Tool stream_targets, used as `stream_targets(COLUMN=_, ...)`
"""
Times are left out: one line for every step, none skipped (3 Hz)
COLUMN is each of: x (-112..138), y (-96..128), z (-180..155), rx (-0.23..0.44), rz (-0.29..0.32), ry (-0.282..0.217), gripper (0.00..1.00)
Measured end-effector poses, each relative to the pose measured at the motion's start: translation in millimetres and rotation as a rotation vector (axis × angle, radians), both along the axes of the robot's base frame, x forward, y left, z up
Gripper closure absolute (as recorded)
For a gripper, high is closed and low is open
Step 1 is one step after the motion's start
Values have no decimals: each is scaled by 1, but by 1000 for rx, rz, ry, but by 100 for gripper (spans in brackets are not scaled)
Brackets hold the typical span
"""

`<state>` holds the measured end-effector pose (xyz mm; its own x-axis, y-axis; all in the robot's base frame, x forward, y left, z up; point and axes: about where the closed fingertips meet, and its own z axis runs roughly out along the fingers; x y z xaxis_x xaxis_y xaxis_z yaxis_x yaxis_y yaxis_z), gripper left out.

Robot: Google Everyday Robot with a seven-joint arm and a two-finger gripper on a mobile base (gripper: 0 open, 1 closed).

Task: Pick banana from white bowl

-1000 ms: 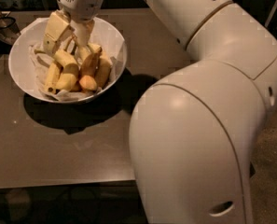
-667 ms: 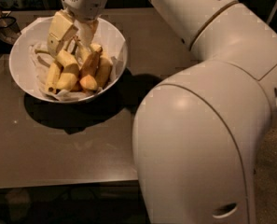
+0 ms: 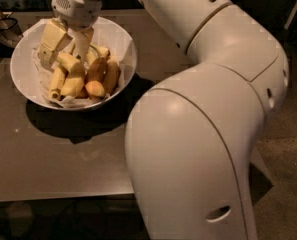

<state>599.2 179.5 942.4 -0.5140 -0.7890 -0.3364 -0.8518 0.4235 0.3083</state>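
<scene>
Robot arm (image 3: pixel 213 109), white and bulky, fills the right half of the view. Its big rounded casing is nearest; a thinner link reaches up and to the left over the bowl.

Counter (image 3: pixel 48 154): flat grey-brown top with the near edge visible low in the view. A dark shadow lies on it under and to the right of the bowl.

White bowl (image 3: pixel 19 79): large, deep and round with a glossy rim. It sits on the counter at the upper left, well apart from the near edge.

Pincer (image 3: pixel 68 46): hangs from the white wrist, down inside the bowl at its back-left part. Its two pale fingers (image 3: pixel 50 44) stand apart, one on each side of the top of the fruit pile. I see nothing clamped between them.

Banana (image 3: pixel 74 79): thick, pale yellow and curved. It lies in the bowl in the middle of the pile, its upper end just below the pincer.

Orange-tinged bananas (image 3: pixel 97 76) touch it on the right, and one reaches toward the bowl's right wall. A slimmer yellow banana (image 3: pixel 56 83) lies just to its left.

Crumpled white paper (image 3: pixel 70 101) lines the bowl and shows under the fruit at the front.

Dark clutter (image 3: pixel 0 21) sits at the far left edge; I cannot tell what it is.
</scene>
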Motion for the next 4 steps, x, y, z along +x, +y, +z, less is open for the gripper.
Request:
stream_targets(x=0, y=8, z=-9, rx=-30, rz=-2, ry=6, gripper=36)
stream_targets(x=4, y=4, z=-11, rx=-59, rz=-29, ry=-7, gripper=36)
stream_targets(x=9, y=-5, z=-11, rx=-78, rz=-57, ry=-20, gripper=35)
stream_targets(x=10, y=-6, z=-12, rx=-81, rz=-62, ry=-18, gripper=34)
